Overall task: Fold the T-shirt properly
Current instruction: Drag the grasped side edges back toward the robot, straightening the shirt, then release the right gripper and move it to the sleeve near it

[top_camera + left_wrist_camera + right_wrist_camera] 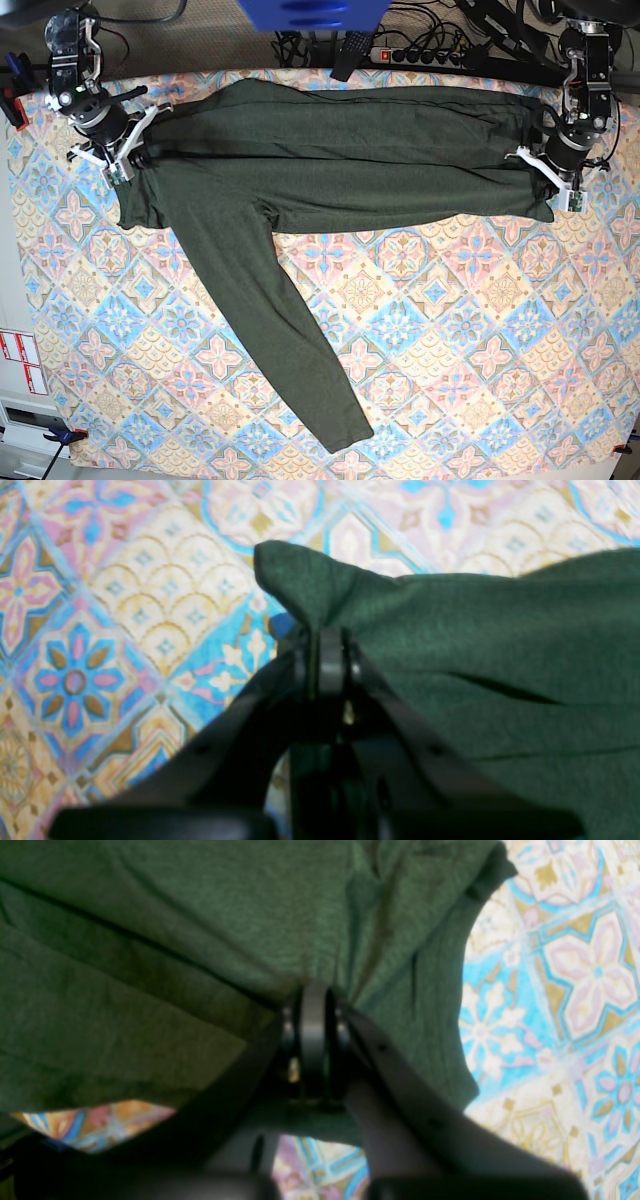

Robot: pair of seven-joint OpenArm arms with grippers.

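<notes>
Front half of tablecloth (480, 350) bare, free to pass, excl. one sleeve (270, 330) running diag. toward front edge. T-shirt (350, 160) body blocks back edge, corner to corner.

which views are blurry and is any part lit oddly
Left wrist view: soft focus, the left gripper and T-shirt blurred. Right wrist view: blurrier still, right gripper dark against the cloth. Base view: sharp and evenly lit; a blurred blue object intrudes at the top edge.

patterned tablecloth (450, 330), power strip (420, 55), cables (500, 30)
</notes>
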